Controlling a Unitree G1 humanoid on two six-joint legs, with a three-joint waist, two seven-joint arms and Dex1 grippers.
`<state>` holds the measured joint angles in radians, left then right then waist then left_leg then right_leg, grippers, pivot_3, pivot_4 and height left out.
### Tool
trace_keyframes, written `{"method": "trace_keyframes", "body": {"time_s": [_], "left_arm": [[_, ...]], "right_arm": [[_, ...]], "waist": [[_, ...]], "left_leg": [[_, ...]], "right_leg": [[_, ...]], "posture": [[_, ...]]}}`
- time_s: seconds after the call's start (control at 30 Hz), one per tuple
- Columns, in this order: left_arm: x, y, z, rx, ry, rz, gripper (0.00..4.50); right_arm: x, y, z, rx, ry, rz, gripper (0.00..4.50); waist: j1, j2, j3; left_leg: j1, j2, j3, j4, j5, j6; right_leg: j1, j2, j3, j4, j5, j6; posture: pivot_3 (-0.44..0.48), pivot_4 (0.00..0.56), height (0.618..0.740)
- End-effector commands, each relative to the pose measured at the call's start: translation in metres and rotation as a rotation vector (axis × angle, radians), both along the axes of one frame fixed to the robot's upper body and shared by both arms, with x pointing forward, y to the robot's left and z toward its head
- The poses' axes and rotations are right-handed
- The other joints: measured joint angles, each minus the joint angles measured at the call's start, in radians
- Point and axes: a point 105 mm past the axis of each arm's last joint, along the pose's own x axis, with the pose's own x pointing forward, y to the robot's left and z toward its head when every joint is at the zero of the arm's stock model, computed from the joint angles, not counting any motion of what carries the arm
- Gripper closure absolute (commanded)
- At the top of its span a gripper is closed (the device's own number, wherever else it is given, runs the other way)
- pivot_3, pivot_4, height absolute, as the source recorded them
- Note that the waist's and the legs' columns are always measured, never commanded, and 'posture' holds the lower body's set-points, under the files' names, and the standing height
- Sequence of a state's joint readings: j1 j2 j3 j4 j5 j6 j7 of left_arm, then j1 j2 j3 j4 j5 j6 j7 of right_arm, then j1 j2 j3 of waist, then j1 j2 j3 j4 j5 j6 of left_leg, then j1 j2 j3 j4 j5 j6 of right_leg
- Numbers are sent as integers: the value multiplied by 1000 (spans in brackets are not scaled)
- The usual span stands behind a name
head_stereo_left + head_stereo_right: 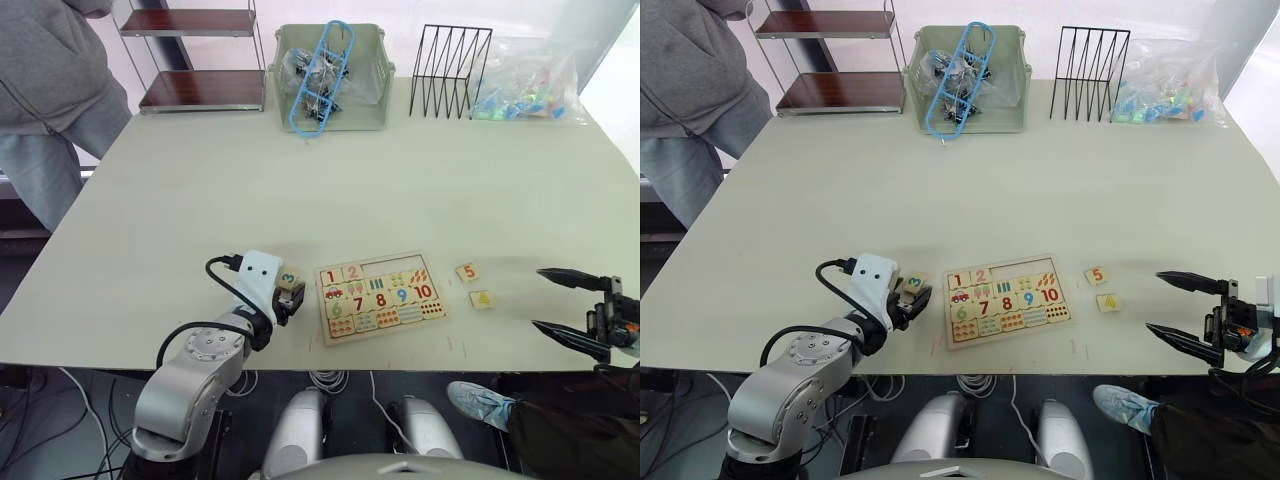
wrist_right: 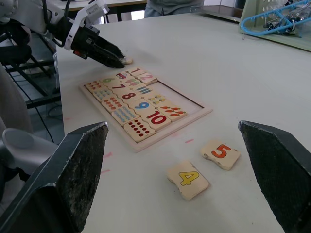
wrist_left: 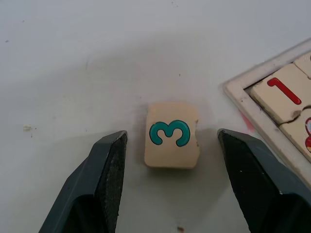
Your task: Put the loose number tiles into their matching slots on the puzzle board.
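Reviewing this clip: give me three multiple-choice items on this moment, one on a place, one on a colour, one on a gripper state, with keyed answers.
1. Where does the 3 tile lie?
A. in the board
B. on the table left of the puzzle board
C. beside the 5 tile

2. What colour is the digit on the 4 tile?
A. yellow
B. red
C. teal

3. How is the left gripper?
A. shut on the tile
B. open, fingers either side of the 3 tile
C. holding the board

Answers: B, it sits on bare table by the board's left edge; A, yellow digit; B, gaps show on both sides of the tile.
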<state>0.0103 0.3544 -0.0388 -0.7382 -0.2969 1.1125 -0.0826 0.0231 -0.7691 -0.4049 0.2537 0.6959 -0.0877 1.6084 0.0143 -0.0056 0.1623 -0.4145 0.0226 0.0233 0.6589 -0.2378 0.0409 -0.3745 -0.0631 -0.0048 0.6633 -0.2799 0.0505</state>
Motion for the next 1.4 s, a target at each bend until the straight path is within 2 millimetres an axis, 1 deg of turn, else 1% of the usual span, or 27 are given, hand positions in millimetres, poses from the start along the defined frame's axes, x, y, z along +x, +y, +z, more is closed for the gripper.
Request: {"method": "trace_keyframes", "body": {"time_s": [0.03,0.5,0.6,0.63,0.67,0.7,0.73,1.03,1.13,1.2,1.3,1.4], "left_arm": [[-4,0,14,2,-47,3,1343],[-2,3,11,-1,-36,16,1343],[-2,4,10,6,-33,18,2101],[-2,5,10,10,-31,21,2462],[-2,6,9,13,-31,23,3094],[-2,7,9,14,-31,25,3400],[-2,7,9,15,-30,26,3568],[-2,10,9,24,-37,14,3572],[0,11,17,0,-69,-31,3572],[3,9,24,-5,-105,-93,3572],[5,8,28,12,-125,-176,3572],[8,13,29,30,-133,-221,3572]], "right_arm": [[0,0,8,-3,-33,9,0],[0,2,10,-2,-40,7,0],[0,2,11,-2,-41,5,0],[0,2,11,-1,-41,5,0],[0,2,11,-1,-41,5,0],[0,2,11,-1,-42,4,0],[0,2,10,-1,-42,4,0],[0,4,10,3,-45,7,0],[0,5,10,7,-46,10,0],[1,6,9,10,-46,10,0],[1,6,8,12,-47,10,0],[2,7,8,14,-48,10,0]], "waist": [[0,0,0],[0,0,0],[0,0,0],[0,0,0],[0,0,0],[0,0,0],[0,0,0],[0,0,0],[0,0,0],[0,0,0],[0,0,0],[0,0,0]], "left_leg": [[0,0,0,0,0,0],[0,0,0,0,0,0],[0,0,0,0,0,0],[0,0,0,0,0,0],[0,0,0,0,0,0],[0,0,0,0,0,0],[0,0,0,0,0,0],[0,0,0,0,0,0],[0,0,0,0,0,0],[0,0,0,0,0,0],[0,0,0,0,0,0],[0,0,0,0,0,0]], "right_leg": [[0,0,0,0,0,0],[0,0,0,0,0,0],[0,0,0,0,0,0],[0,0,0,0,0,0],[0,0,0,0,0,0],[0,0,0,0,0,0],[0,0,0,0,0,0],[0,-1,0,0,0,0],[0,-1,0,0,0,0],[0,-1,0,0,0,0],[0,-1,0,0,0,0],[0,-1,0,0,0,-1]], "posture": [[0,150,740],[0,150,740],[0,150,740],[0,150,740],[0,150,740],[0,150,740],[0,150,740],[0,150,740],[0,150,740],[0,150,740],[0,150,740],[0,150,740]]}}
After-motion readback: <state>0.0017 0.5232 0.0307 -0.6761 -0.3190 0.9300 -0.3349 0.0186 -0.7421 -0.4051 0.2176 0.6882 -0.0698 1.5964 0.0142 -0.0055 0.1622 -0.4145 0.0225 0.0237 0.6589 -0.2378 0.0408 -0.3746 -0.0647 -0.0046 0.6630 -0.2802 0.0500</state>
